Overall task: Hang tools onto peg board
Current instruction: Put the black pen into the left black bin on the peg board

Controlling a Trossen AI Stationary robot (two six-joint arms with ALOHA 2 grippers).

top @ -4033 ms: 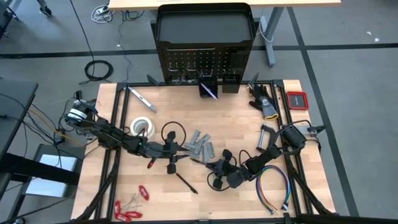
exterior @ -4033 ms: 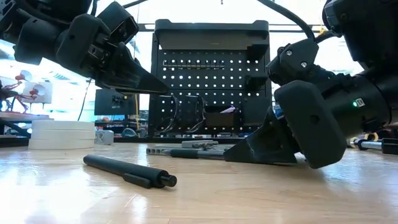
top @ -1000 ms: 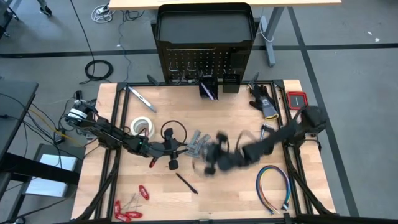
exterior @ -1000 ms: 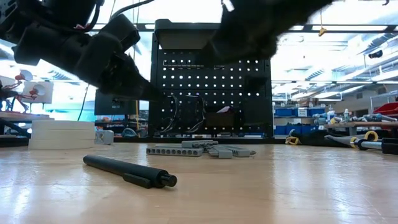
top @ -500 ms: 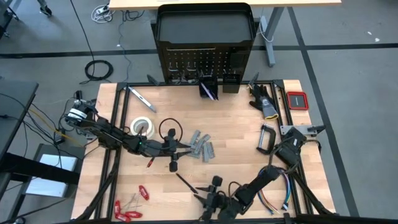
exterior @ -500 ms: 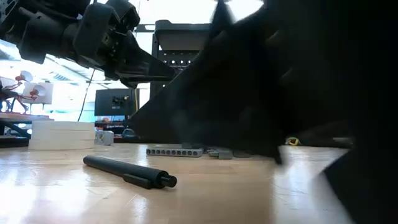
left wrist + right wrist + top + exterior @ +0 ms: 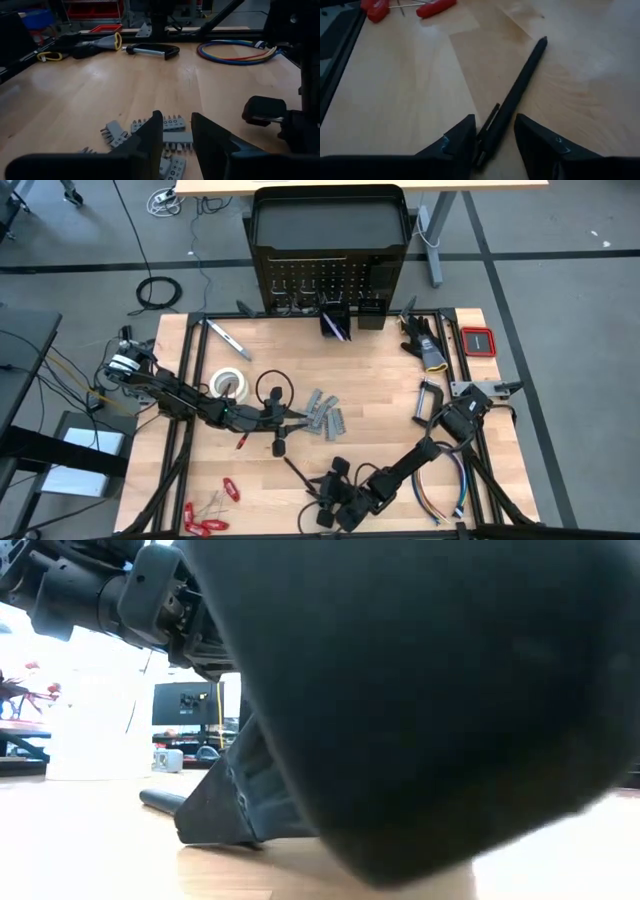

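A dark pen [image 7: 520,85] lies flat on the wooden table near its near edge [image 7: 297,473]. My right gripper [image 7: 495,117] is low over it and open. Its fingers stand on either side of the pen's clip end [image 7: 487,135], and I cannot tell whether they touch it. My left gripper [image 7: 177,114] hovers open at the table's middle [image 7: 298,416], with nothing between its fingers, just short of the grey metal pieces [image 7: 172,137]. The peg board [image 7: 328,280] stands upright at the far edge. In the low view my right arm hides most of the scene.
White tape roll [image 7: 230,385] and silver bar tool [image 7: 228,338] lie at the left. Red-handled tools [image 7: 208,518] sit at the near left corner. At the right are a black C-clamp [image 7: 430,400], a multicoloured wire loop [image 7: 440,480] and a red case [image 7: 478,340].
My right gripper has swung from the table's middle toward the near edge, ending with its fingers astride the pen's end. My left gripper has tipped up a little toward level. The pen has stayed where it was.
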